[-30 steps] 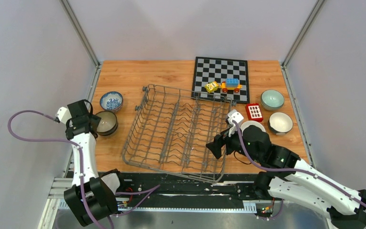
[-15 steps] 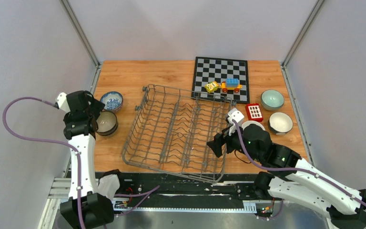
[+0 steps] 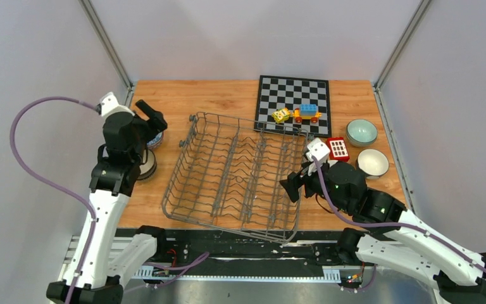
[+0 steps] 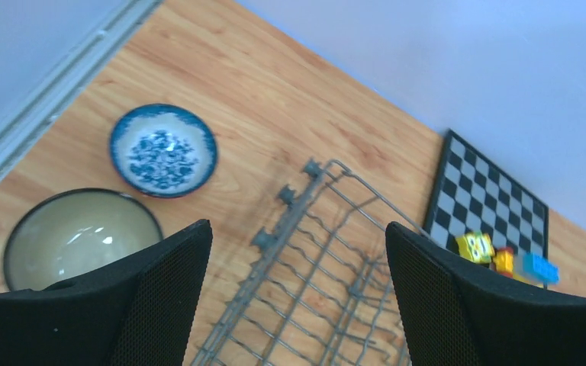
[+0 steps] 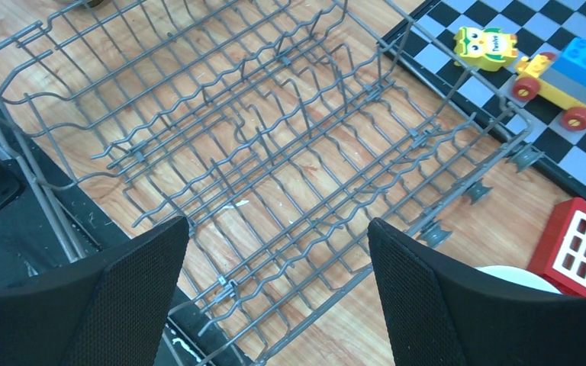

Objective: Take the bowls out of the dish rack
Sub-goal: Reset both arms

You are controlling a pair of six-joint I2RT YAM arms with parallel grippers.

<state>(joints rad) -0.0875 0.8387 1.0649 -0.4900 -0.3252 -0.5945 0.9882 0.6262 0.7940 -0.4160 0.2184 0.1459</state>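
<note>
Left wrist: your left tool [image 4: 297, 236] gapes empty near the patterned bowl [image 4: 163, 150]; right tool [image 5: 275, 229] gapes at the dish rack [image 5: 275, 137] edge.

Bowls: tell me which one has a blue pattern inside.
The blue-rimmed bowl left of the dish rack, beyond the plain beige bowl; the others are plain inside.

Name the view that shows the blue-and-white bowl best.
Left wrist: the blue-and-white bowl sits whole, pattern clear. Top external shows only a sliver behind the left arm; right wrist shows none of it.
</note>
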